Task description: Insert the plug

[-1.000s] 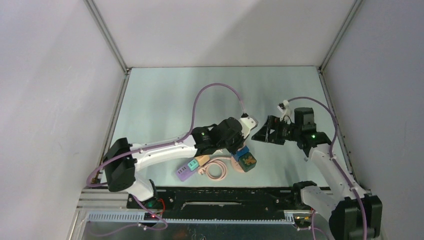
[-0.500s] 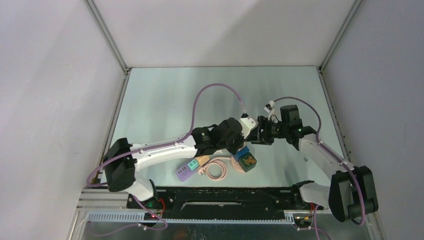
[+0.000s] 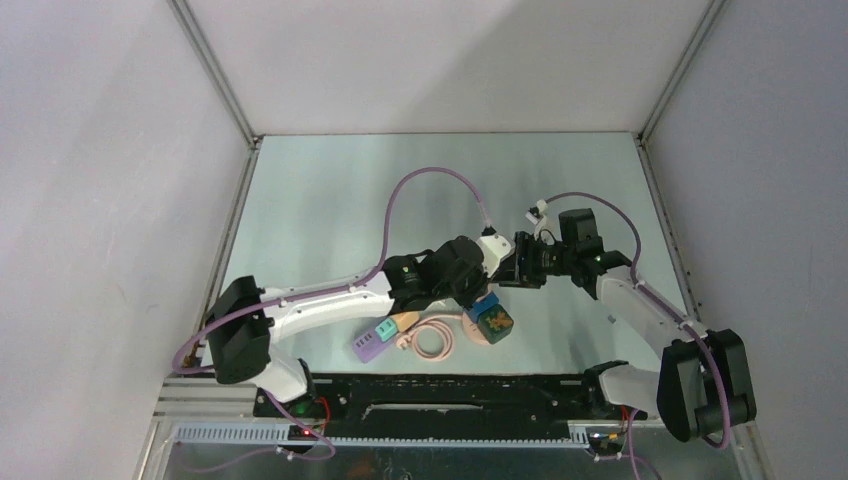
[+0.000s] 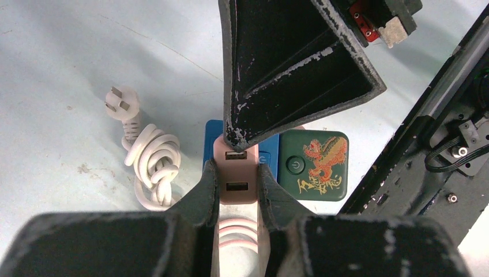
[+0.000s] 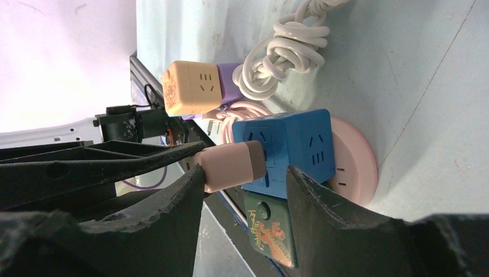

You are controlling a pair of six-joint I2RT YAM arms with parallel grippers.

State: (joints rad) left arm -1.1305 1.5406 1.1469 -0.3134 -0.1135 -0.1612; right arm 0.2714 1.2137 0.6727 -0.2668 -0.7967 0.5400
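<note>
My left gripper (image 4: 235,173) is shut on a pink plug block (image 4: 235,183) with two USB ports on its top. It holds the block just above the blue socket cube (image 4: 269,157), which stands by a green dragon-printed cube (image 4: 314,164). In the right wrist view the pink block (image 5: 230,164) has its darker end in front of the blue cube's (image 5: 297,144) side face. My right gripper (image 5: 245,173) is open, one finger beside the pink block and the other past the blue cube. In the top view both grippers (image 3: 488,280) (image 3: 515,263) meet above the cubes (image 3: 492,320).
A round pink base (image 5: 357,164) lies under the blue cube. An orange socket cube (image 5: 189,86) joined to a purple block (image 5: 230,75) and a coiled white cable (image 4: 151,164) with its plug (image 4: 122,105) lie to the left. A black rail (image 3: 450,385) borders the near edge.
The right arm moved a little left and brought its open gripper up against the left gripper. Since half a second ago it has barely moved. The left arm has stayed put.
</note>
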